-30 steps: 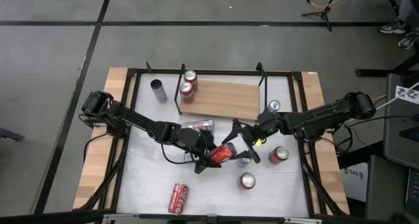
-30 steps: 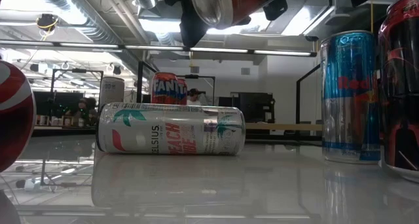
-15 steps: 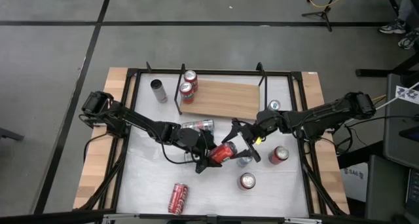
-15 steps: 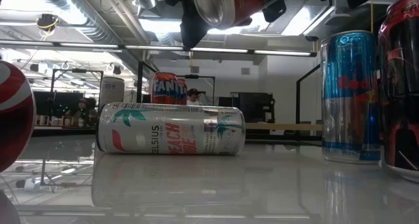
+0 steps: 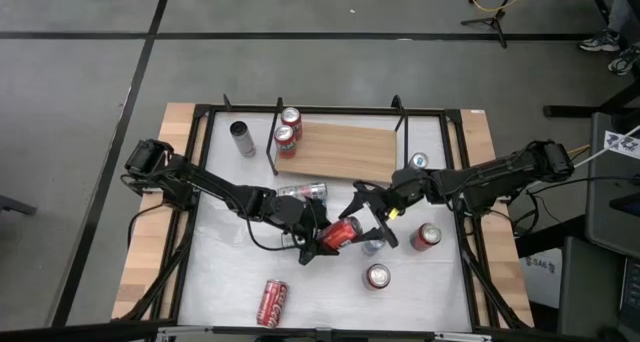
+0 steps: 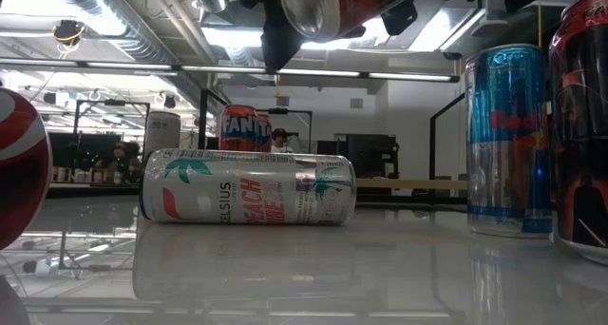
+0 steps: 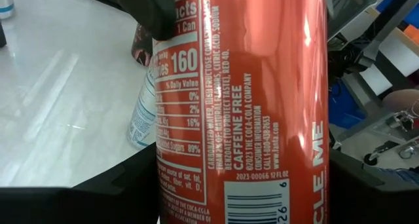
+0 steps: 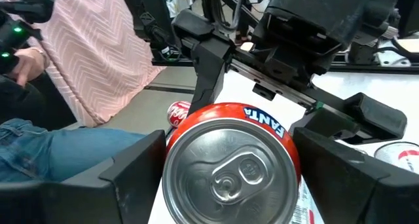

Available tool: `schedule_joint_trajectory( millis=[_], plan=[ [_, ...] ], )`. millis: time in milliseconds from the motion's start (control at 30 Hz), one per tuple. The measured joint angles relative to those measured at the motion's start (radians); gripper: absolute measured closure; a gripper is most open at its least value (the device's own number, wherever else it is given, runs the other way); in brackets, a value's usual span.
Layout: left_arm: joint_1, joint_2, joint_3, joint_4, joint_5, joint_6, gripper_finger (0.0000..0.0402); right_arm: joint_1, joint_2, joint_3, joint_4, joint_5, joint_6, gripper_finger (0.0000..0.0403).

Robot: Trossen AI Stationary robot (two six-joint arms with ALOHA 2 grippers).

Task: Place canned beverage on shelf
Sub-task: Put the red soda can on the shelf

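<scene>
1 orange-red Fanta can (image 5: 341, 233) with silver pull-tab top, held sideways

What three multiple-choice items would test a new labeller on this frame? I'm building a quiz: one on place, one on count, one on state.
1. Where is the Fanta can?
A. on the floor
B. flat on the tabletop
C. in the air, in the left gripper
2. How many cans stand on the shelf?
A. none
B. two
C. four
3. How does the Celsius can sit?
A. on its side
B. upright
C. stacked on another can
Answers: C, the left wrist view shows it between the jaws; B, two red cans at the shelf's left end; A, the low view shows it lying lengthwise.
</scene>
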State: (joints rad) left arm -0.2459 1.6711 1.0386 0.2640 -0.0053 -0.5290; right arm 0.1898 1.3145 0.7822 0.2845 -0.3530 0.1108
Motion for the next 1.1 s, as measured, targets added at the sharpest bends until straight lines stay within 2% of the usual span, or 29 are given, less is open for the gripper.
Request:
schedule_joint_trajectory(
  millis=[267, 833, 1100],
  plan=[
    [0.002, 0.0, 0.0, -0.005, -0.01, -0.009, 0.0115, 0.001, 0.0, 0.0, 0.0, 0.048, 0.001, 0.0084],
    [0.002, 0.0, 0.0, 0.002, -0.007, -0.011, 0.0115, -0.001, 0.0, 0.0, 0.006, -0.007, -0.011, 0.0082],
    [0.002, 0.0, 0.0, 0.002, -0.016, -0.011, 0.0115, 0.001, 0.0, -0.001, 0.005, 0.001, -0.013, 0.001]
  ],
)
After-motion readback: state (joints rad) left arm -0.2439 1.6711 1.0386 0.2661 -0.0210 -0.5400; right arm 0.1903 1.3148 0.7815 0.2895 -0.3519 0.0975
